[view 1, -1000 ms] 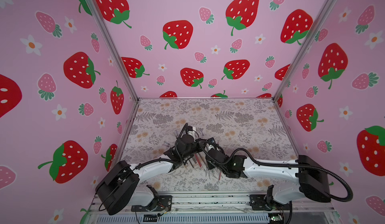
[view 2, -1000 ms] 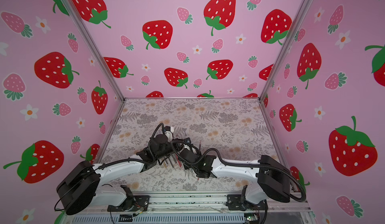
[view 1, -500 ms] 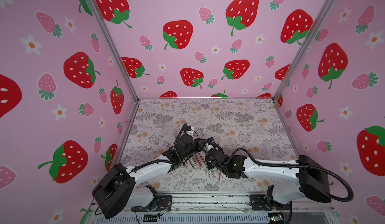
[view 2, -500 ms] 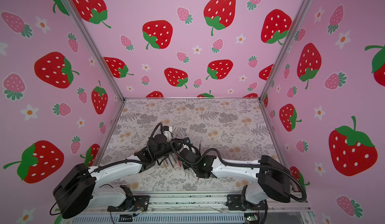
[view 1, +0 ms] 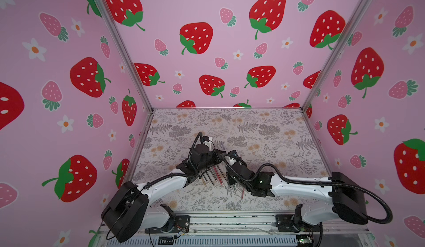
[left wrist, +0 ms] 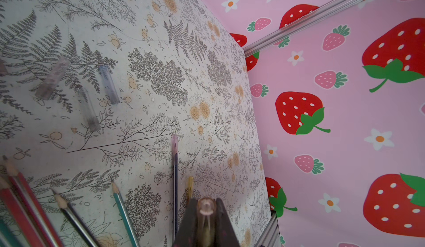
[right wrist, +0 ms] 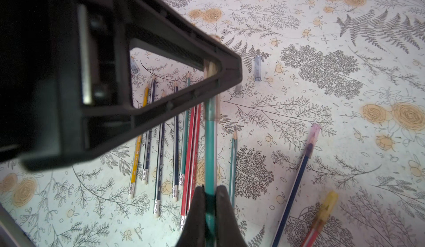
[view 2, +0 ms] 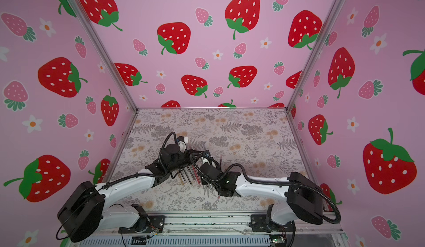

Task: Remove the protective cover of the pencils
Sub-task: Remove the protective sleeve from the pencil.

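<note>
A green pencil (right wrist: 209, 153) hangs above the table, held at both ends. My right gripper (right wrist: 209, 191) is shut on its shaft. My left gripper (left wrist: 207, 208) is shut on the clear protective cover (right wrist: 212, 105) over its tip; the cover's round end (left wrist: 207, 206) shows between the fingers. The cover is still on the pencil. Several bare pencils (right wrist: 161, 142) lie in a row on the table, also seen in both top views (view 1: 213, 175) (view 2: 190, 175). In both top views the two grippers meet above them, left gripper (view 1: 217, 159) (view 2: 190, 158) facing the right wrist.
Loose clear covers (left wrist: 88, 109) (right wrist: 258, 68) lie on the flowered table (view 1: 264, 128). A blue pencil with a pink cover (right wrist: 303, 165) and a red one with a yellow cover (right wrist: 322, 213) lie to one side. Strawberry walls enclose the table.
The left arm's elbow has sunk a little toward the front. Both grippers stay shut and in place over the pencils.
</note>
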`<control>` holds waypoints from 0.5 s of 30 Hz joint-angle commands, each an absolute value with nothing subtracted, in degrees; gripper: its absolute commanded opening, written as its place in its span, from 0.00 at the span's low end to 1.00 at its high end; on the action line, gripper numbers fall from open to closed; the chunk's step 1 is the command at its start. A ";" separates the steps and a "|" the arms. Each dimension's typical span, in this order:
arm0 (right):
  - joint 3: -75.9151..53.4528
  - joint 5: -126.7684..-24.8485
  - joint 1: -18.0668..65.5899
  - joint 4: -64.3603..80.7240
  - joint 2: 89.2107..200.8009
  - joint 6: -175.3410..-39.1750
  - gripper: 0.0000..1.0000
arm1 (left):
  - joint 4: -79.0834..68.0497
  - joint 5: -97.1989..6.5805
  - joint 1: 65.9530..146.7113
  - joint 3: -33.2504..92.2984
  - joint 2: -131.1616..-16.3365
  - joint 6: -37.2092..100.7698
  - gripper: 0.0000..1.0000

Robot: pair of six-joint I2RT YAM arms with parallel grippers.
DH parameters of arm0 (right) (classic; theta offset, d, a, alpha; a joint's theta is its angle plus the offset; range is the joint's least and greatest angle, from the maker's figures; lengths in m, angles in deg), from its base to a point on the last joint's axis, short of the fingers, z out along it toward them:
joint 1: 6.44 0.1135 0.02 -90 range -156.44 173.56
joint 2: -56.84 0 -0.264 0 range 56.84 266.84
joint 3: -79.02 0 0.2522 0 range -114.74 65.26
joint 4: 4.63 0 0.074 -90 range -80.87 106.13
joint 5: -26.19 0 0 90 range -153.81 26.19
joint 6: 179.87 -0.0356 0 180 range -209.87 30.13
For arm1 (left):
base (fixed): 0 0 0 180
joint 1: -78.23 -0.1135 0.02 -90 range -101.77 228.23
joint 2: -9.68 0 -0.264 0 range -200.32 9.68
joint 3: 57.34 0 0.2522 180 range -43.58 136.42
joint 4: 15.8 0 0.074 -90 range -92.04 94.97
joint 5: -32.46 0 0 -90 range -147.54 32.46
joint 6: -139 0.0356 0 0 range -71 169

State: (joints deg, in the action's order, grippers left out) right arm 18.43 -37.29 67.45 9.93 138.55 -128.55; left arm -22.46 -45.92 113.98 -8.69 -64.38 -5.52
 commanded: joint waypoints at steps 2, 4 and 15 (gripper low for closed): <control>21.22 -37.68 67.91 13.32 137.93 -128.53 0.00 | -22.00 -52.79 109.32 -5.92 -64.24 -4.79 0.00; 21.83 -37.72 67.88 12.96 137.96 -128.86 0.00 | -21.96 -52.87 108.65 -5.71 -64.43 -4.55 0.00; 23.70 -38.24 67.88 11.14 137.16 -129.16 0.00 | -21.71 -52.76 104.98 -3.09 -67.83 -6.00 0.00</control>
